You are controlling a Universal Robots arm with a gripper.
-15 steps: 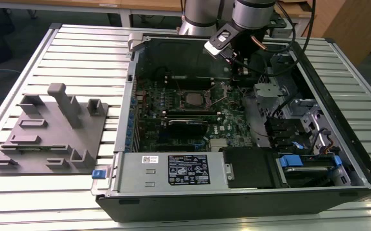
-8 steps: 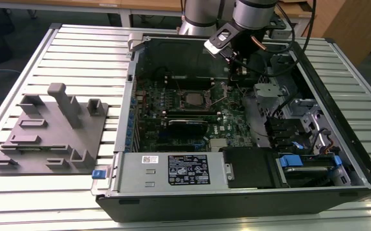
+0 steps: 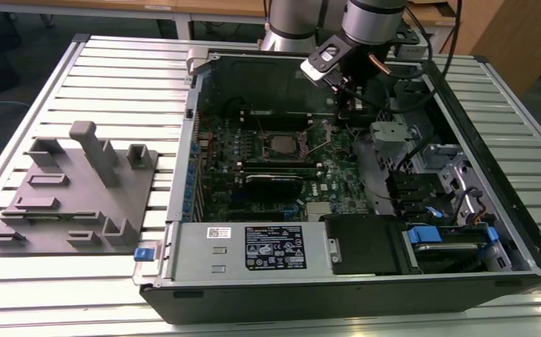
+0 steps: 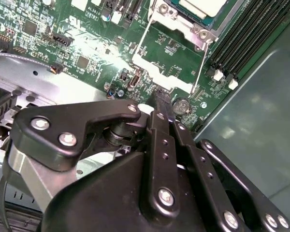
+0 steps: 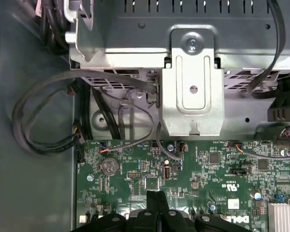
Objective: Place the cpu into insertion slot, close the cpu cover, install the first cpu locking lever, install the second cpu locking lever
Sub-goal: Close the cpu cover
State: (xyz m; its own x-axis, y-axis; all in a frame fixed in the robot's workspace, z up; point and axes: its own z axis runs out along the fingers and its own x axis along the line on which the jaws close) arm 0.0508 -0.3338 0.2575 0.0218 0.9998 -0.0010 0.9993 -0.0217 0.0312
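At the exterior view's left, a grey fixture [image 3: 74,189] lies on the table [image 3: 111,70]. Right of it, in the open case [image 3: 346,295], the cpu [image 4: 201,6] sits in the slot [image 3: 261,144]. Further right the gripper [image 4: 159,96] hangs just over the board [image 5: 208,164], fingers pressed together on nothing.

One open black computer case [image 3: 495,232], one slatted metal table [image 3: 111,77], one green circuit board [image 5: 208,169], one large grey box with a black-and-white label [image 3: 205,256] and one grey moulded fixture block [image 3: 74,203]. One small square pale-metal-topped chip [image 4: 203,6], two thin silver wire levers [image 4: 142,36] (one on each side of the socket), one round silver coin battery [image 5: 108,166], one black gripper [image 5: 157,195].
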